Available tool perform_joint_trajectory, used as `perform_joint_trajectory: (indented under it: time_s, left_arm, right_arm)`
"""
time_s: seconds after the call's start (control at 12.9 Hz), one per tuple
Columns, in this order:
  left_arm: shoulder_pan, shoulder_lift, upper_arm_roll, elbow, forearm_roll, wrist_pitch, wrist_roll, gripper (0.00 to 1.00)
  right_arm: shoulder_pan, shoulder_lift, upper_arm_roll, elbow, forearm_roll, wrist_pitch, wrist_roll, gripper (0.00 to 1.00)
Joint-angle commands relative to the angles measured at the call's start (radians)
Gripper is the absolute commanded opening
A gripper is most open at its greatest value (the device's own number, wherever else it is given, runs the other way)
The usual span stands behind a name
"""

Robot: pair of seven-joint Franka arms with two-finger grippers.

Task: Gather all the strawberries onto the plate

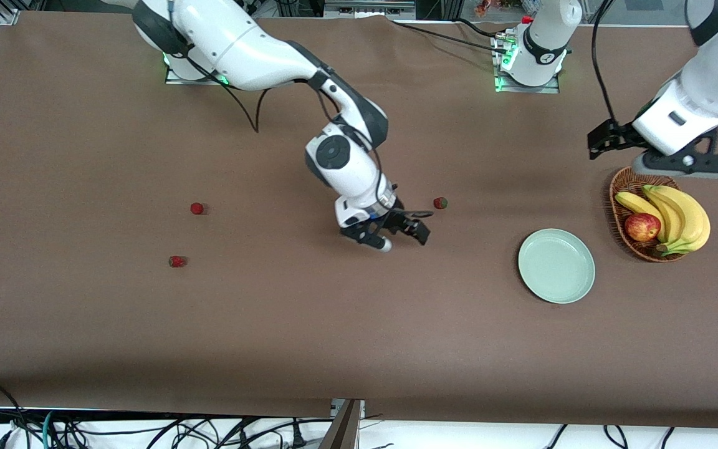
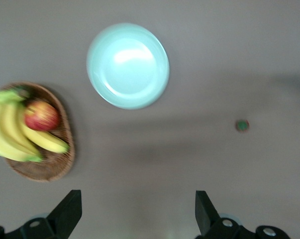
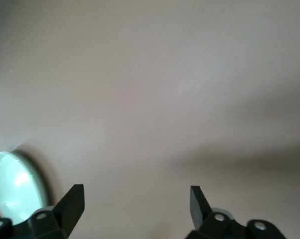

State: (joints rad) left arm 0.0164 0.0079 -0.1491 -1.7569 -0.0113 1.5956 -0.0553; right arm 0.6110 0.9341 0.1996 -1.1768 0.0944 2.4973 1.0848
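Strawberries look tiny, soft, easily bruised; I'd pinch one lightly across its middle. Right claw open, empty; left claw open over basket.

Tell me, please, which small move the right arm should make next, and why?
Probably move the open right claw over the closest strawberry and lower onto it. It holds nothing, the plate is empty, and all three berries lie on the table. The left claw moves, open, over the basket.

Three red strawberries are showing dark-green tops on the brown bench; the plate is gleaming pale mint-green.
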Motion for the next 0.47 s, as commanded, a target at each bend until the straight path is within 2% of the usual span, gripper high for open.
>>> perform_joint_trajectory:
  time_s: [0.0,0.16,0.23,0.39]
  left_arm:
    - [-0.009,0.125,-0.036,0.03,-0.071,-0.025,-0.044,1.0]
    - [-0.01,0.174,-0.053,0.005,-0.119,0.061,-0.168,1.0]
    - [-0.022,0.199,-0.084,-0.015,-0.122,0.125,-0.266,1.0]
    - [-0.091,0.275,-0.113,-0.048,-0.101,0.277,-0.511,1.0]
  right_arm:
    - [-0.109,-0.136,0.012,-0.09,-0.004,-0.211,-0.219,0.99]
    - [-0.227,-0.216,0.009,-0.138,-0.002,-0.377,-0.377,0.99]
    - [-0.284,-0.239,0.009,-0.139,-0.005,-0.468,-0.472,0.99]
    - [-0.37,-0.29,-0.009,-0.155,-0.005,-0.621,-0.665,0.99]
